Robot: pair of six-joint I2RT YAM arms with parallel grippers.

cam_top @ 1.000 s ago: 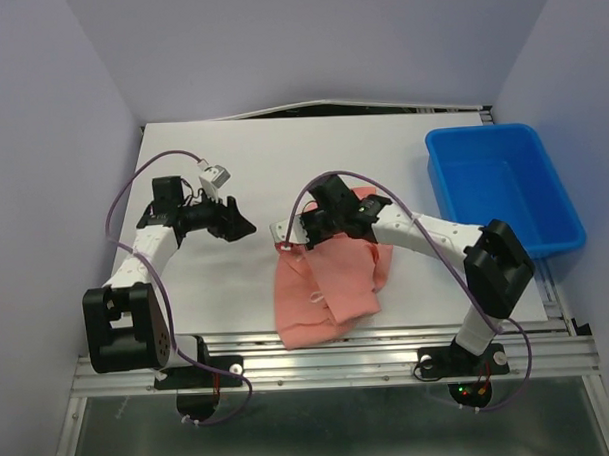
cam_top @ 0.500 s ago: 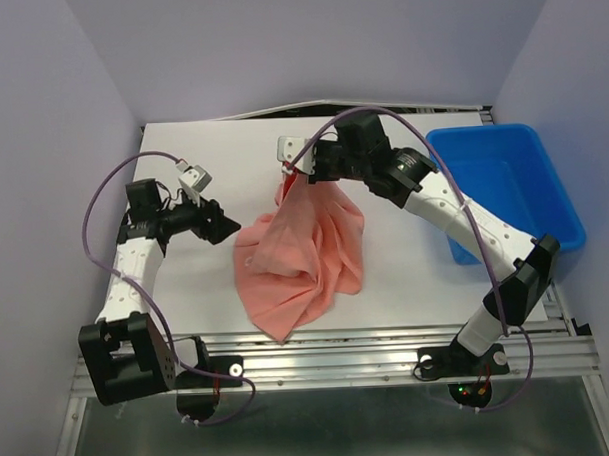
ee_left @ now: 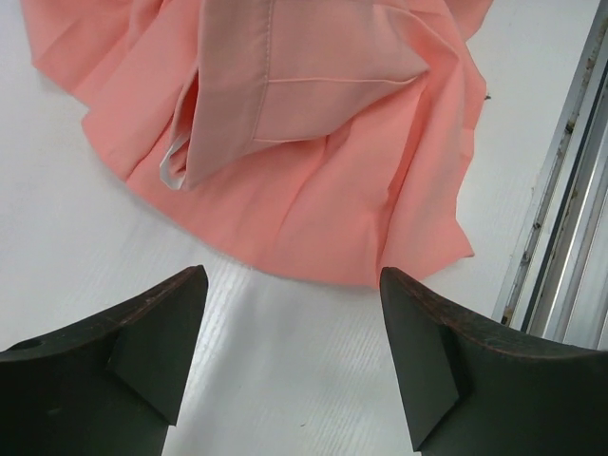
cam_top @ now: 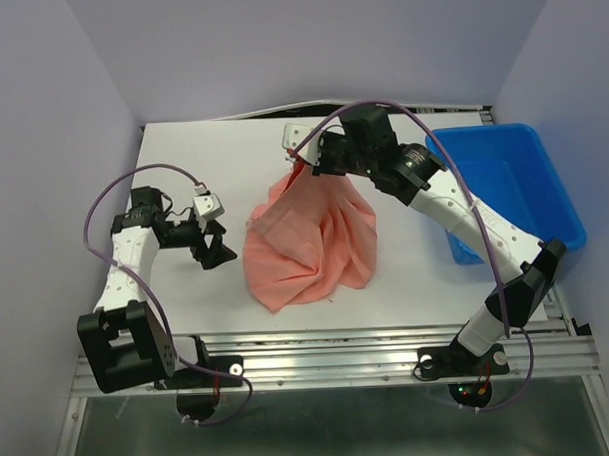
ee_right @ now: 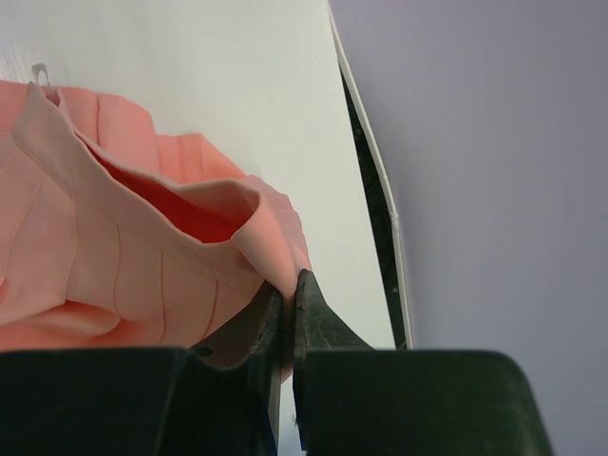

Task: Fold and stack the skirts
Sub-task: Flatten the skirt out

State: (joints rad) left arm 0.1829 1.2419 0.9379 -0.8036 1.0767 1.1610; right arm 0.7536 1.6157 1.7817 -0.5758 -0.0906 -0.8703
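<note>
Gripper on the left (cam_top: pixel 211 247) has swung in beside the hem, jaws spread wide, holding nothing. Skirt (cam_top: pixel 310 243) now hangs tent-like at mid-table (cam_top: pixel 182 162), hem spread. Right gripper (cam_top: pixel 300 160), clamped on the waistband, has raised it rearward; judged: laying out flat, folding not begun
</note>
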